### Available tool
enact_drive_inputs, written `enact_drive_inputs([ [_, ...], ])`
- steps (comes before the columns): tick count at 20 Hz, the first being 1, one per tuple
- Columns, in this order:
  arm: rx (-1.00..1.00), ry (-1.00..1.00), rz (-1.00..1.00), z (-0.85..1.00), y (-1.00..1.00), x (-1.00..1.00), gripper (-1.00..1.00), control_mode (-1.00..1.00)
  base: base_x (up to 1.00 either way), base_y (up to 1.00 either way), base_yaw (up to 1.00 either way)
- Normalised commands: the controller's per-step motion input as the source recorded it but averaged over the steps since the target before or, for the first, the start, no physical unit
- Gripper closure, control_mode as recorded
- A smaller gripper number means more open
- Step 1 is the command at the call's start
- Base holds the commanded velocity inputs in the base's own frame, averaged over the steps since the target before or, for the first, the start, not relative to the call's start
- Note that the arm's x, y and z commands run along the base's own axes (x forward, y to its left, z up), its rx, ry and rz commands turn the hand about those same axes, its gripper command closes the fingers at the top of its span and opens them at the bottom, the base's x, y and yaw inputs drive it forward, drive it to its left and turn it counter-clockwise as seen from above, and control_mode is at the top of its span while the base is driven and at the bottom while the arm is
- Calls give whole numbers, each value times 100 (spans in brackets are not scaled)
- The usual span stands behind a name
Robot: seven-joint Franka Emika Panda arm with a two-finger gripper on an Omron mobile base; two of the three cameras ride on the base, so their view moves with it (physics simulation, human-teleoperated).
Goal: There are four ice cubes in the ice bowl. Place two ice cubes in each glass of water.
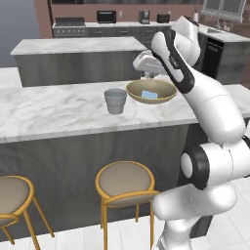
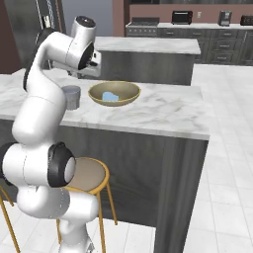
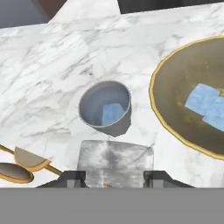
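The gripper (image 3: 116, 176) hangs above the marble counter (image 1: 44, 110), looking down on it. In the hand view its two dark fingertips (image 3: 74, 177) stand well apart at the bottom edge, with a clear, greyish ice cube between them and the near glass beyond (the jaws are closed on the ice cube and hold it).

Just past the fingertips stands one glass of water (image 3: 106, 108), a grey-blue tumbler, upright on the counter. A pale blue ice cube (image 3: 112, 113) sits inside it; whether there is more than one in there I cannot tell.

Beside the glass, close but not touching, is the ice bowl (image 3: 164, 118), wide, shallow and olive-tan with a yellow rim. Two ice cubes (image 3: 202, 99) lie together on its floor, touching or overlapping each other.

From the left base view the glass (image 1: 115, 101) stands to the left of the bowl (image 1: 136, 93), and the hand hovers above and behind the bowl's far rim. Round tan stools with yellow frames (image 1: 125, 183) stand on the floor under the counter's overhang.
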Motion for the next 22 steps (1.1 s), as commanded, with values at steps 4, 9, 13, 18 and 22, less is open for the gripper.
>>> enact_drive_inputs([
  [4, -7, 0, 7, -50, 37, -26, 100, -100, 0, 0, 0],
  [9, -1, 0, 9, -4, 47, 4, 100, -100, 0, 0, 0],
  [13, -3, 6, 5, -2, 39, 28, 100, -100, 0, 0, 0],
  [18, -6, 7, 0, -17, 16, 38, 100, -100, 0, 0, 0],
  [22, -3, 5, 0, -2, 0, 40, 100, -100, 0, 0, 0],
])
